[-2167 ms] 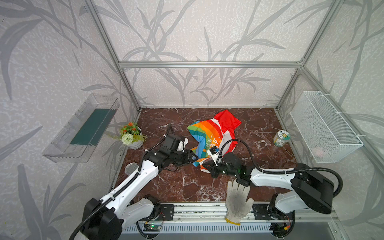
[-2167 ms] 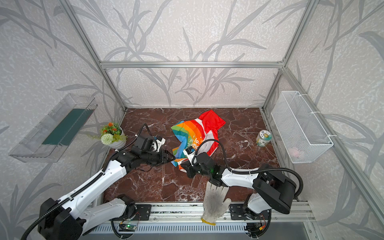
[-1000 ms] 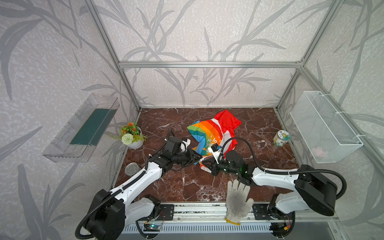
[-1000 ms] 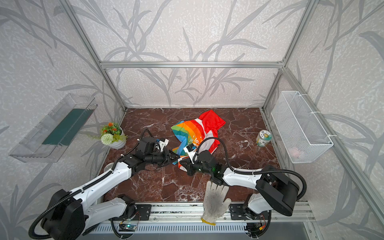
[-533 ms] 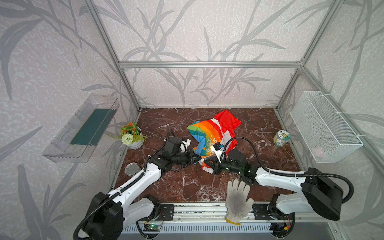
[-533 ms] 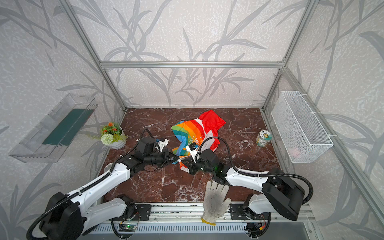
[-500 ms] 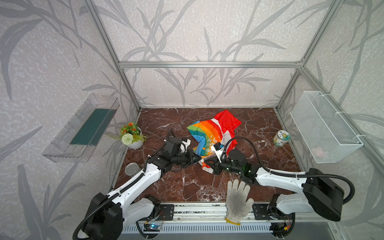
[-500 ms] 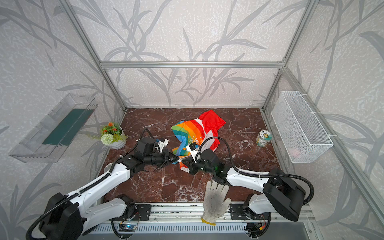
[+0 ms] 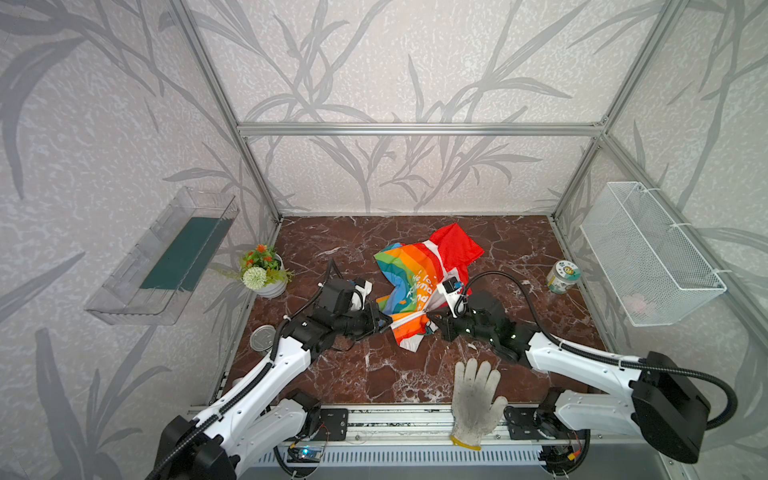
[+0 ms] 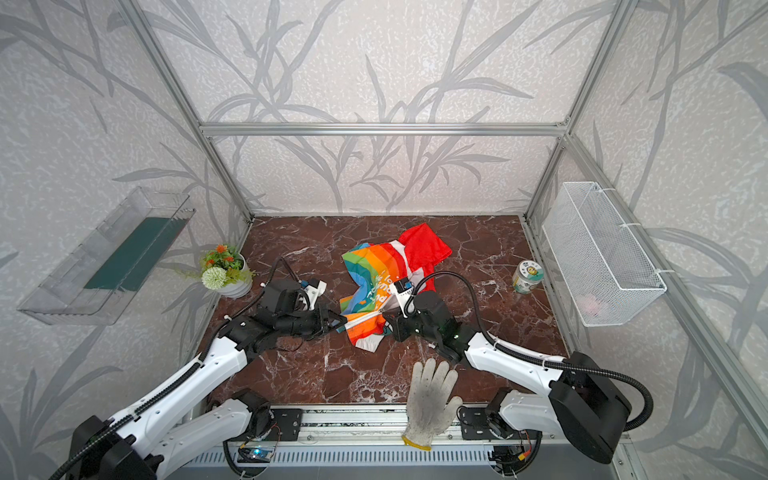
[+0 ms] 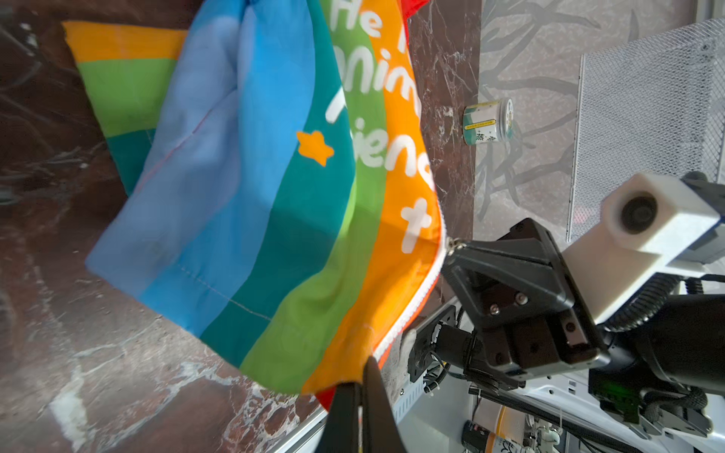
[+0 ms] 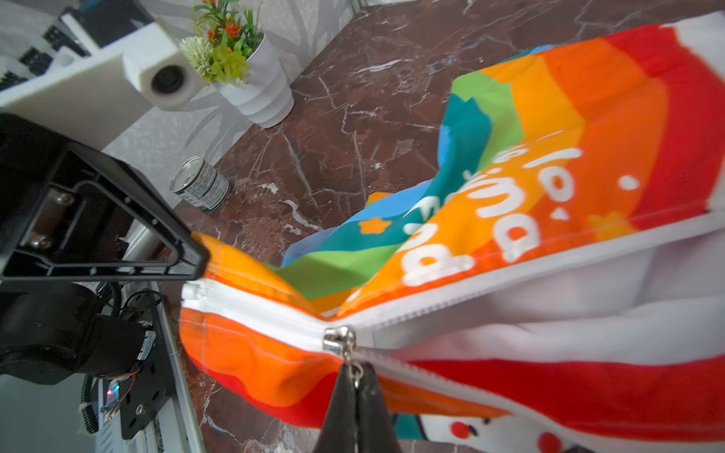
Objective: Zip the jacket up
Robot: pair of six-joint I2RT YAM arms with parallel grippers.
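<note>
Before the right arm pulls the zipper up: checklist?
1. Grip on zipper pull by right end effector, shut: ok.
2. Hem of jacket pinched by left end effector at the zipper's bottom end: ok.
3. Teeth joined behind slider: ok.
4. Track ahead of slider free of folds: ok.
5. Stray glove apart from jacket: ok.

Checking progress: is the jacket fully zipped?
No, in the right wrist view the jacket's slider sits near the hem, zipper halves beyond it apart.
</note>
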